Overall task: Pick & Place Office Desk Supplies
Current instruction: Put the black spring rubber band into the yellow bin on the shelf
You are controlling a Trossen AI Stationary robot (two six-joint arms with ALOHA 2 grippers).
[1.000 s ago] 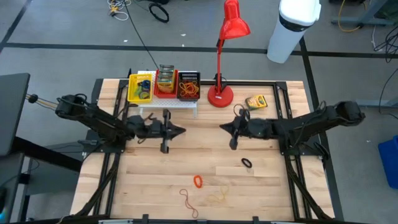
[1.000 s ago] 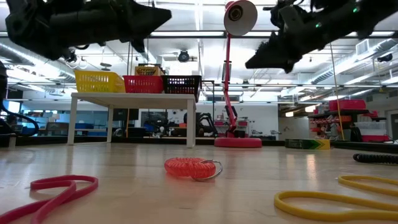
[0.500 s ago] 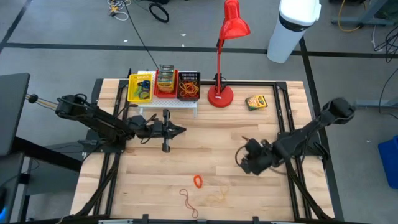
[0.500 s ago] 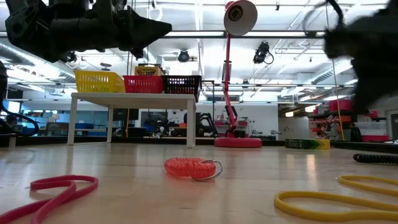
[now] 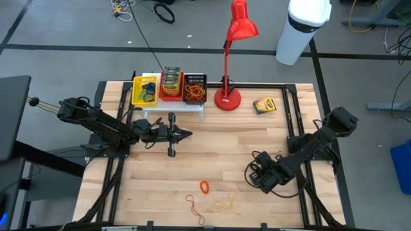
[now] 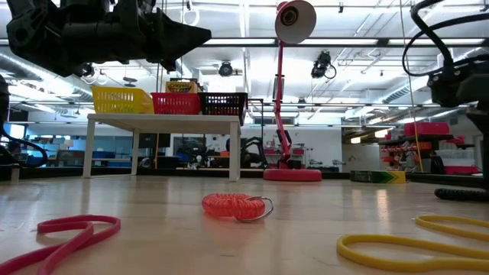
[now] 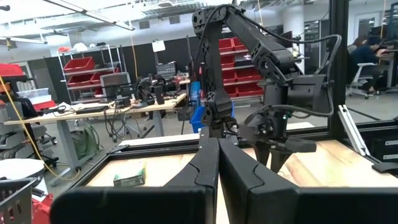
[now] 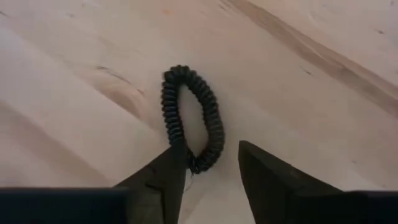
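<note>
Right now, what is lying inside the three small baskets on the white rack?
The black basket holds orange and brown bands. The red basket holds stacked crayon boxes. The yellow basket holds a blue loop; anything lower down is hidden, on the rack.

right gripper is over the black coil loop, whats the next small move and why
Probably ease the right gripper straight down a little further, then close. Its fingers are parted and the near end of the black coiled loop lies between their tips on the wooden table, not yet gripped. The left gripper waits shut near the white rack.
</note>
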